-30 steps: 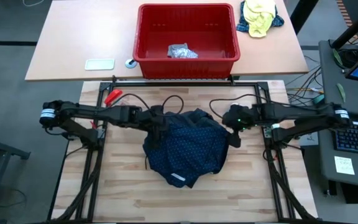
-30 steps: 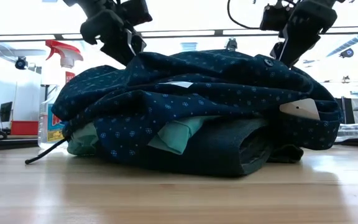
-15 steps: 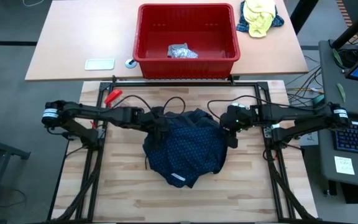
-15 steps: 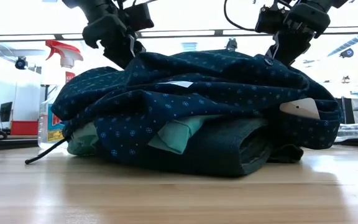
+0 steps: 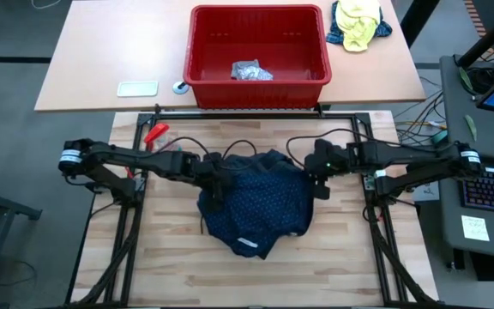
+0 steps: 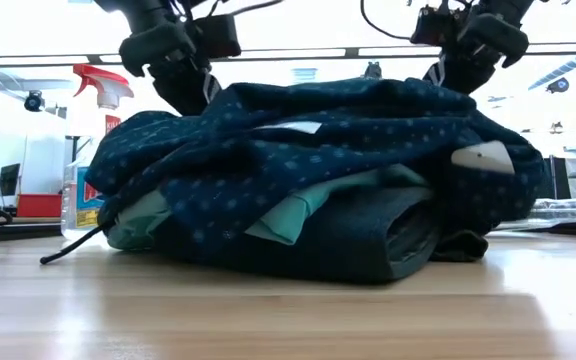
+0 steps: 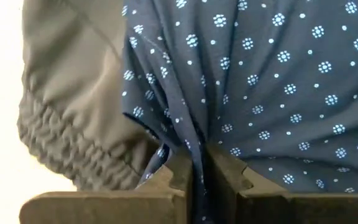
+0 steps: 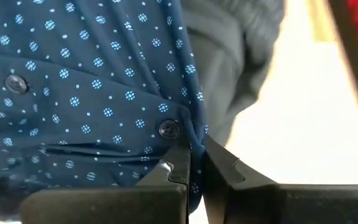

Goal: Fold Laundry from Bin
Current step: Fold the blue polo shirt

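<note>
The navy dotted shirt [image 5: 260,204] is heaped w/ other laundry at the tabletop [image 5: 333,266] centre. Its far edge is pinched by left hand [image 7: 194,177] and right hand [image 8: 194,163], both pressed together on cloth, presumably so it can be lifted and spread. Beyond, one grey item is left in the red bin [image 5: 258,86].

I've closed both grippers, left [image 7: 194,177] and right [image 8: 194,168], pinching the navy dotted shirt [image 5: 260,202].

I see even overhead light and soft shadows from above. In the low view, windows at twelve o'clock glare white. My wrist views blur, their bright areas washed out.
</note>
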{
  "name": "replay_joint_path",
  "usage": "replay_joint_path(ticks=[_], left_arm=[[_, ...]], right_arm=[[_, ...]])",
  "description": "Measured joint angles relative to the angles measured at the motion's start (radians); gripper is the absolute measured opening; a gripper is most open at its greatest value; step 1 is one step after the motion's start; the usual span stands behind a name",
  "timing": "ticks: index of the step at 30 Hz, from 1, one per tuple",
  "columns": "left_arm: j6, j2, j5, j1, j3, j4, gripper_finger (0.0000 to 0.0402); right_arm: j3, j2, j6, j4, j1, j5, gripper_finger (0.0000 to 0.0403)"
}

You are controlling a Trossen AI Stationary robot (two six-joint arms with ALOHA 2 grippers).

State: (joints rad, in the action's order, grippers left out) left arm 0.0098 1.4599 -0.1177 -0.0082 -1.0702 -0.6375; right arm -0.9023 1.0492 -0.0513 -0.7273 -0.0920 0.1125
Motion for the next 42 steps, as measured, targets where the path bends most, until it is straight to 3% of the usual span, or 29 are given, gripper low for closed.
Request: replay_joint_path(ticks=[10, 21, 25, 39, 42], left_arm=[[-0.300, -0.007, -0.005, -0.068, 0.000, -0.038, 0.0004], [-0.510, -0.007, -0.009, -0.229, 0.000, -0.034, 0.0001], [-0.574, -0.006, -0.075, -0.250, 0.000, -0.033, 0.0003], [-0.577, -0.006, -0.101, -0.260, 0.000, -0.035, 0.0105], [-0.576, -0.006, -0.102, -0.264, 0.000, -0.036, 0.0132]], right_arm=[[-0.123, 0.059, -0.209, 0.006, -0.075, 0.019, 0.0010], [-0.346, 0.303, -0.405, 0.007, -0.142, 0.021, 0.0011], [-0.397, 0.383, -0.454, 0.000, -0.161, 0.020, 0.0011], [-0.481, 0.491, -0.471, 0.082, -0.193, -0.012, 0.0012], [-0.477, 0.493, -0.543, 0.133, -0.193, -0.008, 0.0012]])
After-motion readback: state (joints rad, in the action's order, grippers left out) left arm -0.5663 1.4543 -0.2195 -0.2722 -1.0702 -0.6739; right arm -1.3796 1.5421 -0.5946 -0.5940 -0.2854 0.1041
